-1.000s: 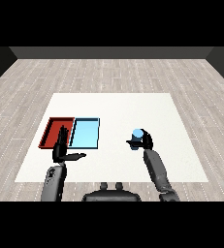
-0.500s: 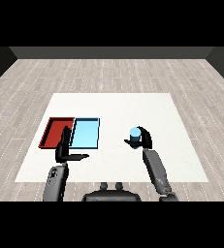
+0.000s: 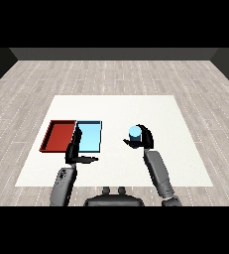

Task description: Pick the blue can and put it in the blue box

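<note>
Right hand [image 3: 143, 140] raised above the table [image 3: 185, 149], well to the right of the light blue tray [image 3: 89, 137], fingers and thumb curled round the blue can [image 3: 135, 133]. Can upright inside that curl, pale top facing up, fingers wrapping its right side, thumb reaching under its left. Grey right forearm [image 3: 158, 172] rising from the lower right toward the can, slanting slightly leftward.

Left hand [image 3: 74, 151] at the near left corner of the light blue tray, fingers straight and held together, pointing up along the seam between the two trays; thumb sticking out to the right, just below the tray's near edge. Holding nothing. Grey left forearm [image 3: 62, 183] coming up from the lower left, nearly vertical.

White, square table, bare apart from the trays. Red tray [image 3: 60, 135] directly left of the light blue tray, the two touching side by side, both on the table's left half. Nothing visible inside either. Pale wooden plank floor [image 3: 111, 77] all around the table, ending at a dark wall [image 3: 111, 53] at the back.

Blue can well apart from the light blue tray, to its right, at about the same depth on the table as the tray's middle; not in the tray, clasped in the right hand. Whether it clears the table surface or touches it, unclear.
</note>
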You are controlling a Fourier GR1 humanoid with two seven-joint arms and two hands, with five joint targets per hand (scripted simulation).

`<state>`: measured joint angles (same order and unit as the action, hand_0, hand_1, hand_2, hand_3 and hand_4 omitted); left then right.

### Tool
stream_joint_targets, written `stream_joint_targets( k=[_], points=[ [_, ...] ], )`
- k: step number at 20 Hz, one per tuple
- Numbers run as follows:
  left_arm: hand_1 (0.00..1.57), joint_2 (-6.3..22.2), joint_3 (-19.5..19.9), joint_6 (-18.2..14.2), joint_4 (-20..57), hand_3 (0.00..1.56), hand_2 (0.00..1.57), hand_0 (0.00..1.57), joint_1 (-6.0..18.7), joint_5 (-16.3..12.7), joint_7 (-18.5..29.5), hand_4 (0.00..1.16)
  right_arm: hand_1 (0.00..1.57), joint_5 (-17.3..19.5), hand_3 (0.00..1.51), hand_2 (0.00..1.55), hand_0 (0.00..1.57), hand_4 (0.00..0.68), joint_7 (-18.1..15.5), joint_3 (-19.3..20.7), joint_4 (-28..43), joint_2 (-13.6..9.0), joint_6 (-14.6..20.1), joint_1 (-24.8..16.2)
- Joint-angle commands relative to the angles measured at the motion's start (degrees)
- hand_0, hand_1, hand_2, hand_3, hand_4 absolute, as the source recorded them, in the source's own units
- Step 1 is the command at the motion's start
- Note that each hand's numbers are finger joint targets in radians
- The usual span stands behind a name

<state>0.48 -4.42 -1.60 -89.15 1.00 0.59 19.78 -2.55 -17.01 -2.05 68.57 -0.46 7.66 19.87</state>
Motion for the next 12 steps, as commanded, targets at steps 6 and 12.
stream_joint_targets(
  k=[6, 12],
  points=[
    [0.00, -0.5, -3.4, -1.5, 1.4, 0.00, 0.00, 0.00, 3.0, -1.3, -1.2, 0.00, 1.44, 0.1, 1.34, 1.47, 1.44, 0.556, -1.1, -2.8, 1.8, 0.5, 1.8, -1.1],
    [0.00, -0.5, -7.3, -6.5, 8.2, 0.00, 0.00, 0.00, 8.2, -4.0, 0.2, 0.00, 1.46, -0.2, 1.37, 1.46, 1.46, 0.566, 3.6, -1.9, 9.0, -1.6, -2.1, -1.6]
  ],
)
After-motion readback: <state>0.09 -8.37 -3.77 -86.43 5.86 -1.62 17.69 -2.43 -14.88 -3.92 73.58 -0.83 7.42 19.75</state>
